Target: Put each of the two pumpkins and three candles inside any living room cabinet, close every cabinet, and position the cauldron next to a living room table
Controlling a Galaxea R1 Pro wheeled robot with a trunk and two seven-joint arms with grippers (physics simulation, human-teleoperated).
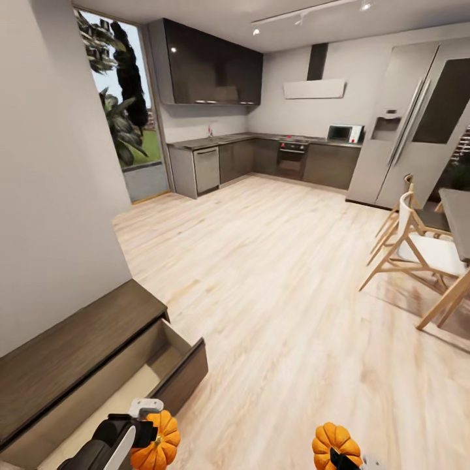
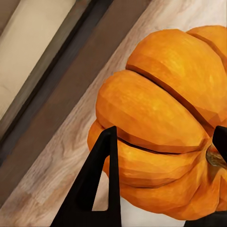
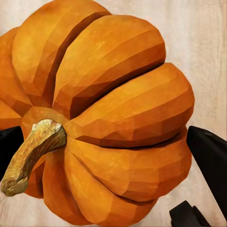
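While each arm hangs low over the floor (image 1: 281, 274), the left jaws grip one pumpkin (image 2: 165, 127) between black fingers (image 2: 101, 189), just beside the cabinet's (image 1: 72, 339) open drawer (image 1: 176, 365). The right jaws clasp the other pumpkin (image 3: 104, 118), stem (image 3: 30, 156) sideways. No writing is legible.

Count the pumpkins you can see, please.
2. One pumpkin is held in the left gripper, beside the cabinet's open drawer. The other pumpkin is held in the right gripper, above the wooden floor.
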